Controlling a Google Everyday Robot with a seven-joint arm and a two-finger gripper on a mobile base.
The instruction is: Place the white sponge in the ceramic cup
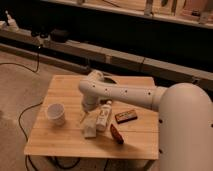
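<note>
Since the small flat off-white rectangular sponge (pixel 90 128) lies flat on the light wooden table (pixel 60 142), close against the white labelled bottle (pixel 104 116), the step in hand looks like reach-and-grasp. The two-finger gripper (pixel 85 114) hangs from the white arm (pixel 120 92) just above the sponge's far end, jaws spread wide, holding nothing.

To do it well: come straight down, centre over the block, and close across its short width. Keep the bottle-side jaw from catching the bottle, since a nudge would likely shift it. Squeeze lightly, as the soft block will probably compress. Then lift clear and carry it to the small plain white handleless ceramic cup (pixel 56 114), which stands upright, well apart toward the view's left.

The sponge's long axis runs near-to-far in the view, far end leaning slightly right, roughly parallel to the bottle. It looks narrower than the cup mouth, so going in end-first seems safest.
</note>
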